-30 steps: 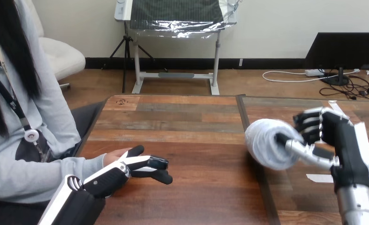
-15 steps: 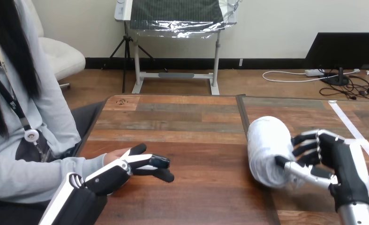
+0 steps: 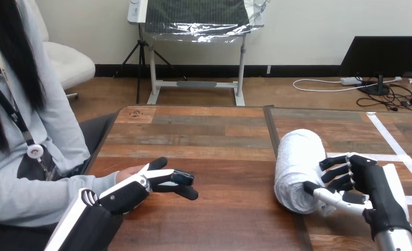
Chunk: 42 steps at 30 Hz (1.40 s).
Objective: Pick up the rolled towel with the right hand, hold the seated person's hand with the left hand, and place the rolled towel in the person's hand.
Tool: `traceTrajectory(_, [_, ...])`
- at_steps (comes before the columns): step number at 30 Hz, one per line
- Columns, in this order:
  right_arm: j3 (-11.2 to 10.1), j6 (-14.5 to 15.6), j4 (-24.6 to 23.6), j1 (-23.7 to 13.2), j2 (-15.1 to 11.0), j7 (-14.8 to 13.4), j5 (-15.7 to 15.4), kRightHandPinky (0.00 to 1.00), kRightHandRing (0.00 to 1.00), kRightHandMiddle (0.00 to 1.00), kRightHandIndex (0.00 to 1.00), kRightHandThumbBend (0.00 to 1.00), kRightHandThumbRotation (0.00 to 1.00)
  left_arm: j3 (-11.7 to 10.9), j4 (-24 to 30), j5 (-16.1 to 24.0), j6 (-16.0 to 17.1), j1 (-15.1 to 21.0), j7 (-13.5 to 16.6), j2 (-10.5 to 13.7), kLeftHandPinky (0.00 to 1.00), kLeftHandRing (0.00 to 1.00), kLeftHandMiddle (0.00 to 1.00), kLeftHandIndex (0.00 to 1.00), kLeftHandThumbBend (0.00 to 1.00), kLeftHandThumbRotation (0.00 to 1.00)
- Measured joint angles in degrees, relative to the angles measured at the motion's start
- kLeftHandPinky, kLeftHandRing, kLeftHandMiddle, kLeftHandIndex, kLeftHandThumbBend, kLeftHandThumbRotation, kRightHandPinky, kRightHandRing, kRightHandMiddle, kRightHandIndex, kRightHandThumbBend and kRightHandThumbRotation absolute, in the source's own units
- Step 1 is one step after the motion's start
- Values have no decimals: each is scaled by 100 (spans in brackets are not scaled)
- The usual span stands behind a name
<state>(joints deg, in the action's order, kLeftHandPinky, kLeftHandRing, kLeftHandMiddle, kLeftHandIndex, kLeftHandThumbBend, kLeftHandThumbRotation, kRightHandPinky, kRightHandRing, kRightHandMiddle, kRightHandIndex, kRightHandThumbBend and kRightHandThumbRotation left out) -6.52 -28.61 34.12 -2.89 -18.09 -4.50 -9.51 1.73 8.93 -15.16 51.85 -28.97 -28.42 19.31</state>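
- The rolled towel [image 3: 298, 167] lies on the right half of the table [image 3: 209, 136], well apart from the person's hand [image 3: 129, 172].
- Your right hand [image 3: 368, 180] sits just beside the towel's right side, touching its near end; you cannot tell whether it grips.
- Your left hand [image 3: 127, 193] rests over the person's hand, its fingers [image 3: 182, 178] straight, not curled round it.

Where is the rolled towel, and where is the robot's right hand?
rolled towel [image 3: 297, 166], head view, middle of its white side.
right hand [image 3: 372, 182], head view, its black palm part.
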Motion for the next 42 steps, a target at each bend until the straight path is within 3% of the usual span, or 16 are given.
traceTrajectory(4, [13,145,-100,0,-1,-17,-175,36,41,47,53,76,0,0,0,0,0,14,-5,0,94,71,68,72,87,53])
traceTrajectory(12, [86,819,-550,3,-43,139,-417,37,43,49,56,74,0,1,0,-3,1,16,-16,-3,94,71,67,72,87,52])
traceTrajectory(26, [158,2050,-1494,43,-403,1207,-396,42,50,58,66,69,0,2,-20,-29,32,24,-47,-3,94,70,67,72,87,52])
traceTrajectory(42, [208,3224,-2714,227,-1015,2344,-461,63,72,76,81,73,12,4,-28,-71,-22,29,-58,-3,96,71,68,73,87,52])
